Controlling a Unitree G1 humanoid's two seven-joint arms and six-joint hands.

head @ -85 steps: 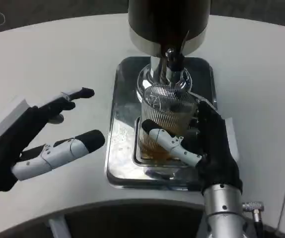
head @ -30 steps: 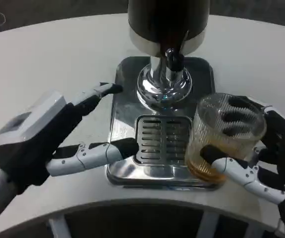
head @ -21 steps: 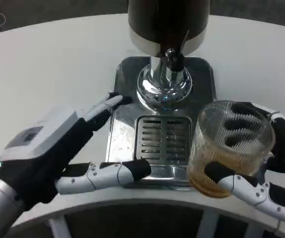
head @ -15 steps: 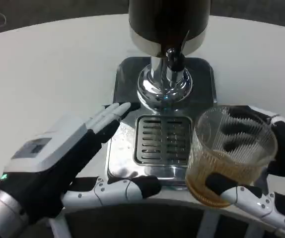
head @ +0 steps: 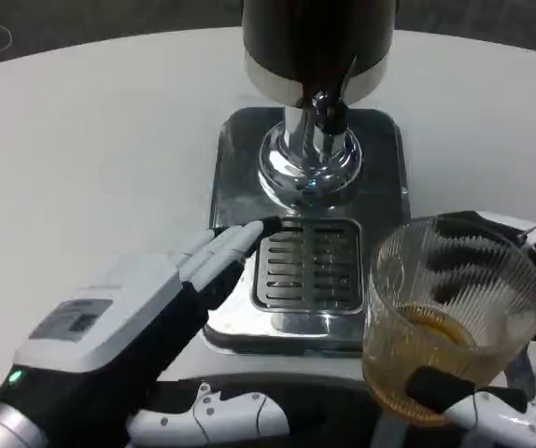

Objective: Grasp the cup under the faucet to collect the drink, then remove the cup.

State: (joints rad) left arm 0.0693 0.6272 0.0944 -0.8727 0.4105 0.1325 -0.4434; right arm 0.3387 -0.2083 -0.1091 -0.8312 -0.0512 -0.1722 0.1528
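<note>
At the lower right of the head view, the right hand holds the cup, a clear ribbed glass with a round open rim and a shallow pool of amber drink at its bottom. Black fingers show through the fluted wall at the far side, and a white and black finger crosses its base in front. The cup is lifted off to the right of the drip grille, a slotted rectangular metal plate set in the polished steel tray (its surface is mirror-bright and smudged). Above the grille stands the chrome faucet under the dark cylindrical dispenser. The left hand is raised at the left, holding nothing, fingers spread, its white fingertips at the tray's left edge beside the grille. The dispenser and its tray rest on the smooth white table
</note>
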